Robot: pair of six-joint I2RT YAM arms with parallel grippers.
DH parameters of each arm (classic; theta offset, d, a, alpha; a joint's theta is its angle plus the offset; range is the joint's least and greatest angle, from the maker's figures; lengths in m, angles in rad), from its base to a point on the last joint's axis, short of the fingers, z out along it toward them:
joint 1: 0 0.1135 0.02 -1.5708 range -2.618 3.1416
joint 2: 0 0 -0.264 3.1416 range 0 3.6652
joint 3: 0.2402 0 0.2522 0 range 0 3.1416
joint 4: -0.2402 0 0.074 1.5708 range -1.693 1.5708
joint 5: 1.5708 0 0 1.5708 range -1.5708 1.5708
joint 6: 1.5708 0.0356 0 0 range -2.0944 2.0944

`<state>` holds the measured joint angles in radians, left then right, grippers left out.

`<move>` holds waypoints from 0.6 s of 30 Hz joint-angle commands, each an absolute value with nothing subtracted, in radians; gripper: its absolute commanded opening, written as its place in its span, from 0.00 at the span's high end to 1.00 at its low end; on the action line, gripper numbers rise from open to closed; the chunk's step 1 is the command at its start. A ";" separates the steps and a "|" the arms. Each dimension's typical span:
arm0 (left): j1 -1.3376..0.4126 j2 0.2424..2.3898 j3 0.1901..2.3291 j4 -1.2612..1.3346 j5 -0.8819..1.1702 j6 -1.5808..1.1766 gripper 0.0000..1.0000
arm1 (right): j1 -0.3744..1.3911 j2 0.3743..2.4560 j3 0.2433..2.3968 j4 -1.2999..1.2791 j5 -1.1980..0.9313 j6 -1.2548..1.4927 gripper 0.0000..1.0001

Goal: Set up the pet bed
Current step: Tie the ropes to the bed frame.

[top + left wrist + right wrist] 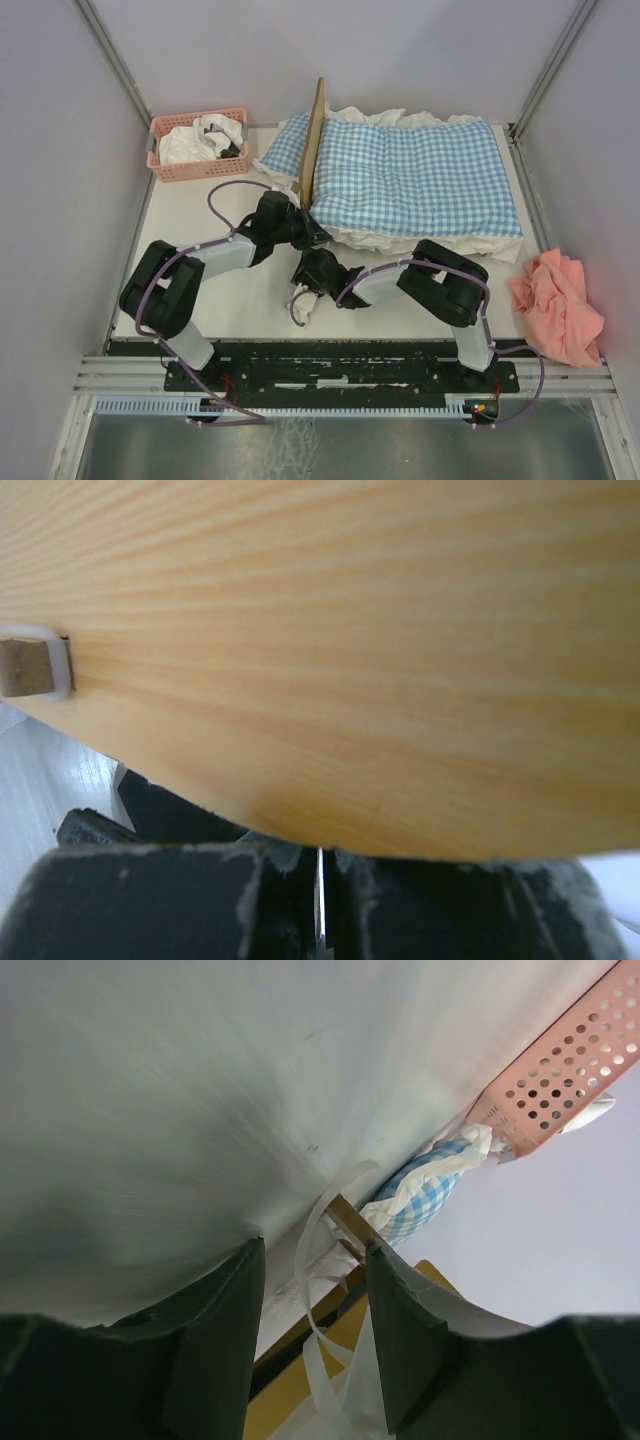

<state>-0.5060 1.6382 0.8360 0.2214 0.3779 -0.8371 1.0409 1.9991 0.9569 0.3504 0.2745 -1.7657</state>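
Now: left claw (312, 232) closed tight against wooden board of pet bed (316, 140); right claw (300, 296) part-open astride white ribbon (340, 1400). Close squarely on ribbon; hold board steady.

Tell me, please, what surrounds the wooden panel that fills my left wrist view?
Observer: That panel is the pet bed's headboard, standing on edge, with blue-white gingham bedding spread to its right.
Operator: Where is the other arm?
Observer: The right claw is low over the table in front of the bed, open, with a white ribbon running between its fingers.
Operator: Anything else nearby?
Observer: A pink basket holding cloths sits at the table's far left corner.
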 commanded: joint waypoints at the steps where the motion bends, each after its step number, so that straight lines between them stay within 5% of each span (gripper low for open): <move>1: -0.502 1.657 0.882 0.239 0.411 -0.860 0.97 | 1.024 2.016 1.009 0.310 0.334 -1.811 0.47; 13: -0.502 1.661 0.871 0.245 0.408 -0.873 0.97 | 0.998 2.119 1.083 0.371 0.366 -1.846 0.51; 18: -0.502 1.664 0.876 0.247 0.408 -0.880 0.97 | 0.979 2.135 1.082 0.403 0.364 -1.838 0.60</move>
